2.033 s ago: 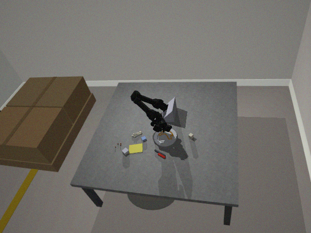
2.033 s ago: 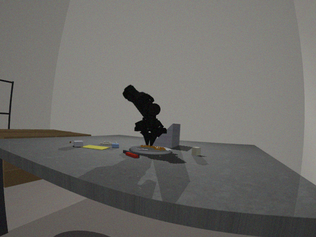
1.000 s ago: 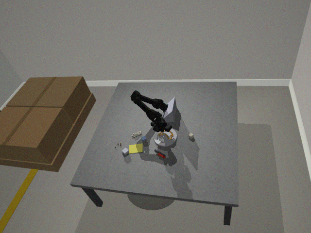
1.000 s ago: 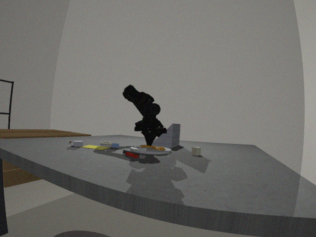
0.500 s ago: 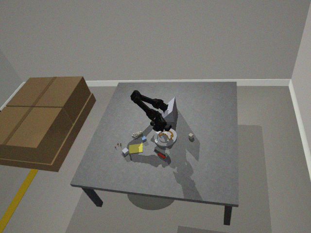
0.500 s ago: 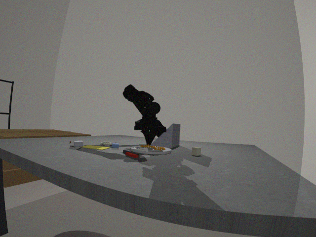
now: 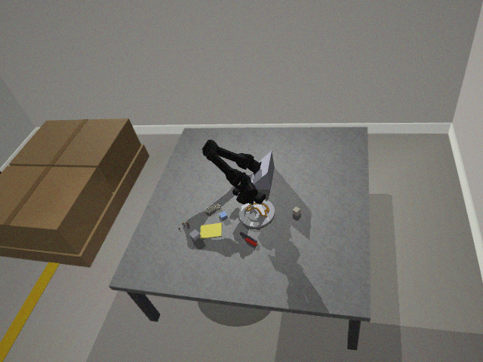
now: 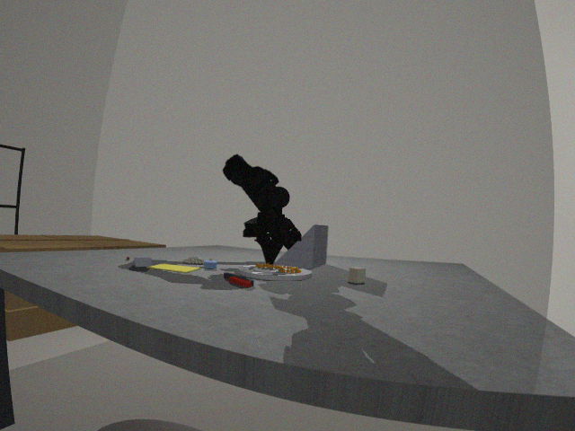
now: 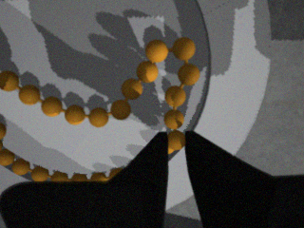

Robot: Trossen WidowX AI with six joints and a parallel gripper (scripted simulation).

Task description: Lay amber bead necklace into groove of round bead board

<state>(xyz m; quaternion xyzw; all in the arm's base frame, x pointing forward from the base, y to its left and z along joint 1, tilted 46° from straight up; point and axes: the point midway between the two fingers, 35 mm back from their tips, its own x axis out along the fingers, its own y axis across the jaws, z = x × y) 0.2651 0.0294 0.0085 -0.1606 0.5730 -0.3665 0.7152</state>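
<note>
The amber bead necklace (image 7: 267, 210) (image 8: 293, 269) (image 9: 75, 115) lies over the round bead board (image 7: 242, 219) (image 8: 304, 277) (image 9: 247, 95). In the wrist view one strand bends across the inner part of the board, folds sharply at the upper right and runs down to the fingers; another stretch curves along the lower left. My gripper (image 8: 269, 262) (image 9: 175, 140) is shut on the necklace, with a bead between the fingertips, low at the board's edge. The fingers hide part of the necklace; whether the held bead touches the board I cannot tell.
A mauve wedge (image 7: 265, 179) (image 8: 320, 248) stands behind the board. A red-and-black tool (image 7: 250, 241) (image 8: 240, 281) lies in front. A blue block (image 7: 223, 215), yellow pad (image 7: 210, 230), grey block (image 7: 194, 234) and speckled piece (image 7: 213, 209) are left; a beige block (image 7: 296, 212) (image 8: 357, 276) is right.
</note>
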